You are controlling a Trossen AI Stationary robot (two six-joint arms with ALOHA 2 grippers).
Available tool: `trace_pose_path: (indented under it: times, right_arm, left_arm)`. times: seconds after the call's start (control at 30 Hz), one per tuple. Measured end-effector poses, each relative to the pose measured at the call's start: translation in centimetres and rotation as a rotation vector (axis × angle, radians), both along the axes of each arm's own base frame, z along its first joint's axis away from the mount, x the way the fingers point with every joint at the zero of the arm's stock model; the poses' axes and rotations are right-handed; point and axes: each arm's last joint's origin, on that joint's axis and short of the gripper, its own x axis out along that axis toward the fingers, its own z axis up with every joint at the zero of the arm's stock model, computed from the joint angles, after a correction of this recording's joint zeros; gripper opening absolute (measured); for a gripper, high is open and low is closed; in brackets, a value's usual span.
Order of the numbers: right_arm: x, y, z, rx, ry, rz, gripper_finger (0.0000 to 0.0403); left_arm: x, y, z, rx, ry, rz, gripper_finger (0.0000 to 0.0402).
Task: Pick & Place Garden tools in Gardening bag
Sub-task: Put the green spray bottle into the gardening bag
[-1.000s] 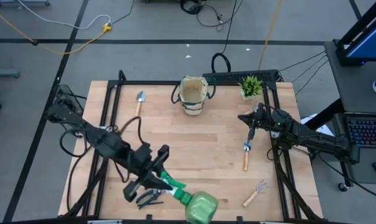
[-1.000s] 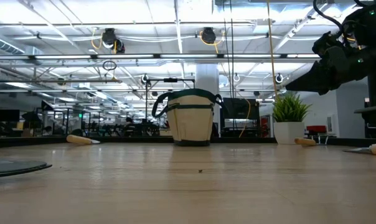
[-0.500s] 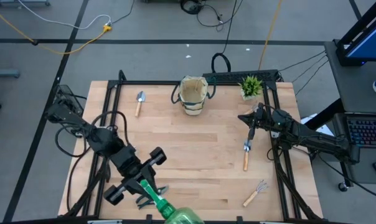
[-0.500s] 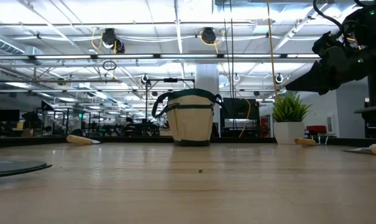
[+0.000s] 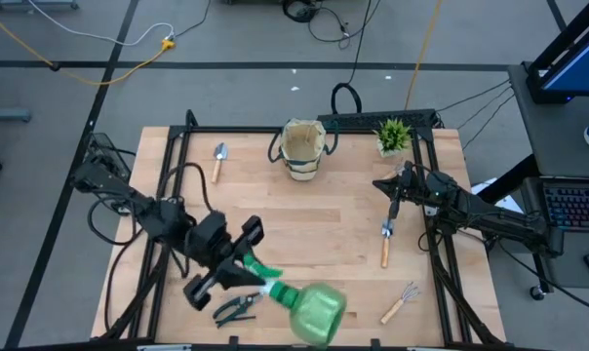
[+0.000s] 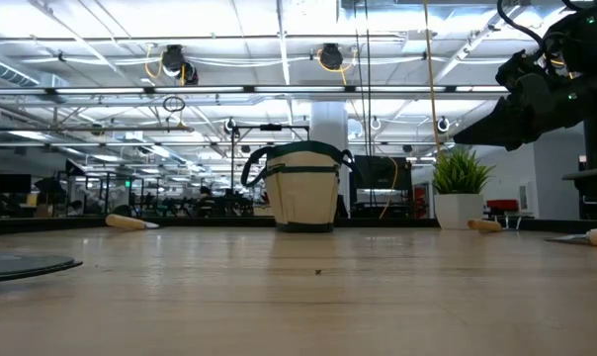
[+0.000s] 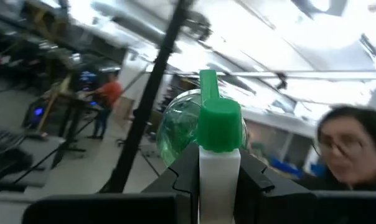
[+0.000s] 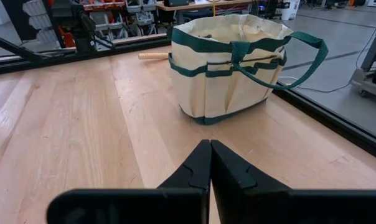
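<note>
I have the spray bottle (image 5: 309,310) up off the table at the near edge, its round green body blurred in the high view, so I can't make out its outline cleanly. My left gripper (image 5: 248,274) is clamped on its white neck; the left wrist view shows the two dark fingers (image 7: 185,173) pressed against the white nozzle (image 7: 220,177) on either side, with the green cap and clear green body sticking out beyond them. Just under the gripper the pruning shears (image 5: 234,309) lie on the wood, not covered by the arm, so I see both the handles and the blades. Past the bottle in the wrist view a person (image 7: 348,146) shows, blurred and cut off by the frame. The bag (image 5: 302,148) stands upright at the far edge, well apart from the bottle, and its inside is too small for me to read from above. A trowel (image 5: 217,159) lies to its left, the potted plant (image 5: 393,135) to its right. My right gripper (image 5: 392,209) hangs over the right side of the table with its fingers closed together on nothing, tips touching in the right wrist view (image 8: 210,165) and aimed at the bag. A second trowel (image 5: 385,244) lies just beyond it and the hand rake (image 5: 400,302) nearer the front corner.
</note>
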Motion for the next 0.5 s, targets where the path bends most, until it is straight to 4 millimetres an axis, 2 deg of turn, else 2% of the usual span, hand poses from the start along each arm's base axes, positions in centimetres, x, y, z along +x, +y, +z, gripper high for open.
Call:
trace_pose_path:
  times: [0.23, 0.5]
  right_arm:
    - [0.00, 0.00, 0.00, 0.000, 0.000, 0.000, 0.0000]
    - [0.00, 0.00, 0.00, 0.000, 0.000, 0.000, 0.0000]
  left_arm:
    - [0.21, 0.55, -0.05, -0.210, 0.090, 0.130, 0.0053]
    - [0.16, 1.02, 0.20, -0.433, 0.118, 0.190, 0.0053]
